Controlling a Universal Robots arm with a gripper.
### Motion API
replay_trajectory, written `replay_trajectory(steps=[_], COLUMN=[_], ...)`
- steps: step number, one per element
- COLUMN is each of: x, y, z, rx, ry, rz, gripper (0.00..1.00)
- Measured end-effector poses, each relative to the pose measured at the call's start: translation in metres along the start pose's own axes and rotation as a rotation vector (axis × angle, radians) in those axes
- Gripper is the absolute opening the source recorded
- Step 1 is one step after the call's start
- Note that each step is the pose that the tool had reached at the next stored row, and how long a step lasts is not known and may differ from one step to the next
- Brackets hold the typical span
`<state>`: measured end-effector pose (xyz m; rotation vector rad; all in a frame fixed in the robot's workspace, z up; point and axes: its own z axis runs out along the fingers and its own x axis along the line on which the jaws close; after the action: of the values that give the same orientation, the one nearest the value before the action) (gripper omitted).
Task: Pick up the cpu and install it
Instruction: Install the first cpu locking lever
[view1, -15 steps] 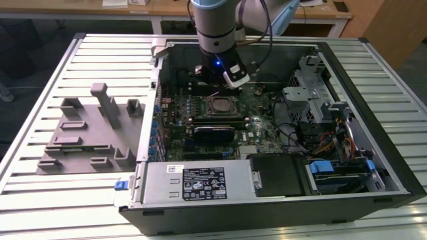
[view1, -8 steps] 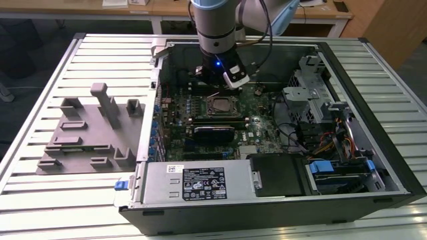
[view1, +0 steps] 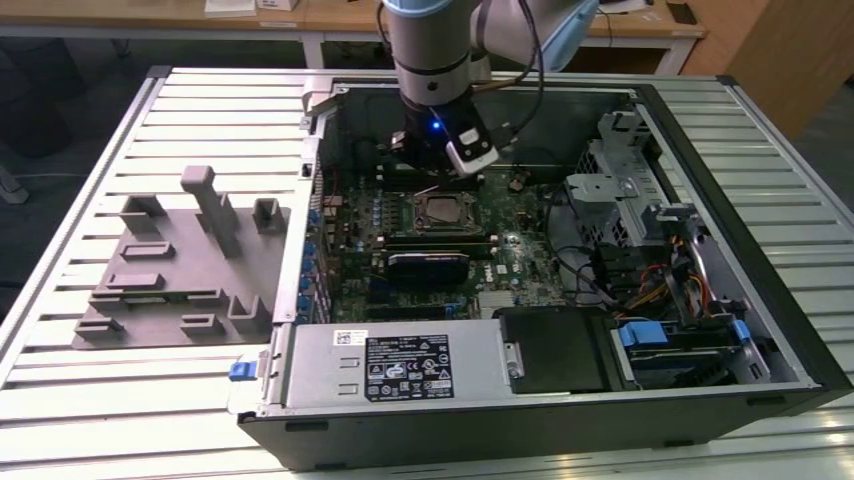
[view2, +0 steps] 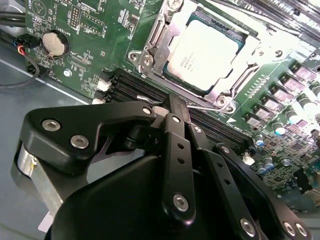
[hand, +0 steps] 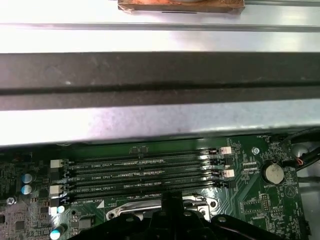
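Observation:
The cpu (view2: 202, 54) is a flat square chip with a silver-white top. It lies inside the metal socket frame (view2: 150, 47) on the green motherboard (view2: 100, 45). In the exterior view the cpu (view1: 442, 211) sits near the middle of the open computer case. My gripper (view2: 175, 106) hangs just above the board beside the socket, over the black memory slots (view2: 135, 87). Its black fingers are pressed together with nothing between them. In the first wrist view the gripper (hand: 172, 199) tip stands at the socket's edge. In the exterior view the gripper (view1: 427, 176) is just behind the socket.
Grey fixture blocks (view1: 174, 270) stand on the slatted table (view1: 80, 400) at the exterior view's left. The case holds a power supply (view1: 387, 365) in front and a drive cage with cables (view1: 627, 190) at the right. A coin battery (hand: 273, 173) sits near the case wall (hand: 160, 75).

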<state>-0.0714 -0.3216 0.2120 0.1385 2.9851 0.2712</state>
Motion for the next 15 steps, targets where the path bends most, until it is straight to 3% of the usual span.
replay_trajectory(steps=[3,8,15], x=[-0.0003,-0.0007,-0.0015], y=[0.0014,0.0037,0.0106], z=[0.0009,0.0031,0.0069], rx=[0.0131,0.0449,0.0520], ry=[-0.0011,-0.0035,-0.0035], rz=[-0.002,-0.006,-0.007], gripper=[0.11,0.11,0.11])
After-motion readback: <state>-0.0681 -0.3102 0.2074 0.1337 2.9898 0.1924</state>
